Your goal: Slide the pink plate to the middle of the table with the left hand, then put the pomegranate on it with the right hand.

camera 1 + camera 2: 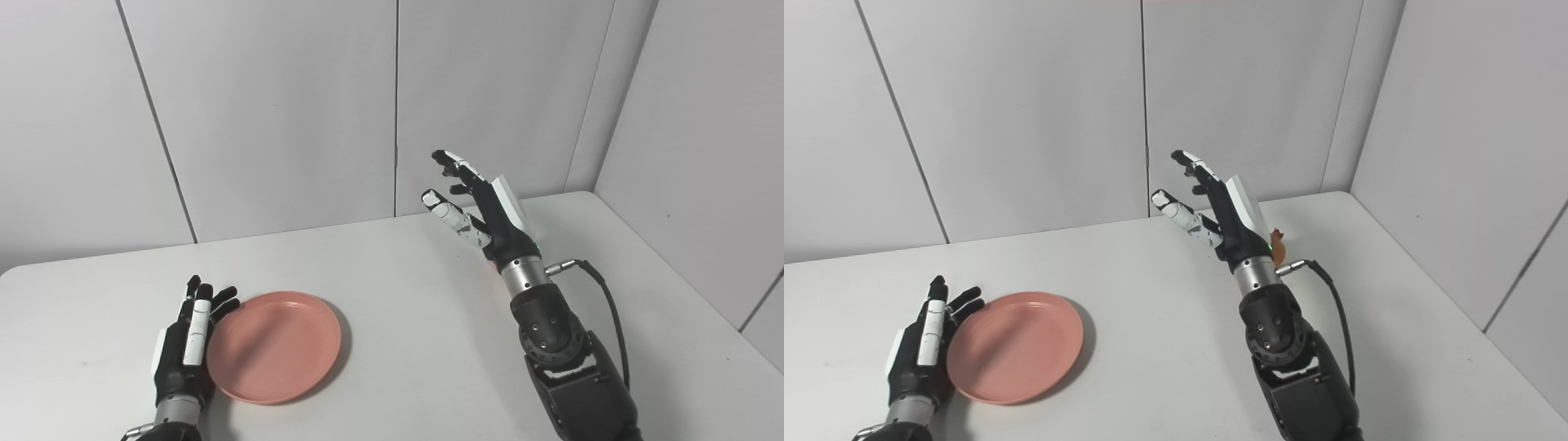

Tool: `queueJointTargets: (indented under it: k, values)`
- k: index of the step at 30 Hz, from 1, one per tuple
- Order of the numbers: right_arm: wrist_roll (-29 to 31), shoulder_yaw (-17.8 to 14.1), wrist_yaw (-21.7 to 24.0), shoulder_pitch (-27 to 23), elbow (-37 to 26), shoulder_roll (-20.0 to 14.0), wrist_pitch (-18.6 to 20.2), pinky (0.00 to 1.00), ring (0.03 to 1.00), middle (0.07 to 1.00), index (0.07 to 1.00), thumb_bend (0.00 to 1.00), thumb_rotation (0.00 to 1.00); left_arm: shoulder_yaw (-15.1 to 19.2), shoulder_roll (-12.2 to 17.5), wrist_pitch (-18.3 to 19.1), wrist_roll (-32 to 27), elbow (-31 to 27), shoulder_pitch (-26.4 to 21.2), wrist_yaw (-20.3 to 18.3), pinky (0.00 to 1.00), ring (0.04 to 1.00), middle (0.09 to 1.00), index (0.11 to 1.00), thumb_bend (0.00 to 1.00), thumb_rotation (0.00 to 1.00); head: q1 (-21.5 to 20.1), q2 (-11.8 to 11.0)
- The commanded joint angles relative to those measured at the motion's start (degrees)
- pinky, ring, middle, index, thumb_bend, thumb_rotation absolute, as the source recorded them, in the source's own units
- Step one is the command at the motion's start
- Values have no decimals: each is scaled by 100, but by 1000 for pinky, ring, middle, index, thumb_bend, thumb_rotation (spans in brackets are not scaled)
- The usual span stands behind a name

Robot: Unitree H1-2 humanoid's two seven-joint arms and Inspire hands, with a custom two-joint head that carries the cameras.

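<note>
Pink plate (274, 346) touching left hand (185, 343) fingers (197, 331), spread, empty; right hand (1228, 211) raised, splayed, pomegranate (1277, 247) behind it

Pomegranate (1277, 246) mostly hidden behind right hand (1226, 211) — only orange sliver shows; both forearms cut off at bottom edge.

bare table (416, 343) lies between the plate (274, 346) and the right hand (484, 208), so that stretch is free to cross. the left hand (187, 340) lies against the plate's left rim. the right hand and forearm screen most of the pomegranate (1277, 246) behind them.
</note>
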Motion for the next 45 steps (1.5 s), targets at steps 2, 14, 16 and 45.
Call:
queueJointTargets:
  k: [2, 14, 16, 45]
  values:
    - [-494, 94, -74, -494, 102, -326, -75, 697, 822, 869, 851, 898, 976, -95, -59, -52, 42, -54, -105, -43, 1000, 785, 774, 988, 836, 825, 17, -7]
    - [-2149, 727, -591, -981, 1466, -1314, -392, 795, 827, 835, 817, 911, 946, -75, -95, 9, 18, -99, -92, -21, 1000, 783, 761, 993, 826, 817, 54, -1]
    - [-2263, 780, -658, -1039, 1645, -1379, -403, 813, 828, 829, 809, 905, 944, -78, -92, 6, 32, -105, -89, -15, 1000, 784, 759, 992, 823, 820, 54, -1]
    - [-2832, 1305, -925, -1120, 3036, -1553, -237, 758, 787, 801, 784, 885, 934, -95, -56, 25, 22, -172, -35, -35, 1000, 783, 757, 980, 826, 821, 79, 51]
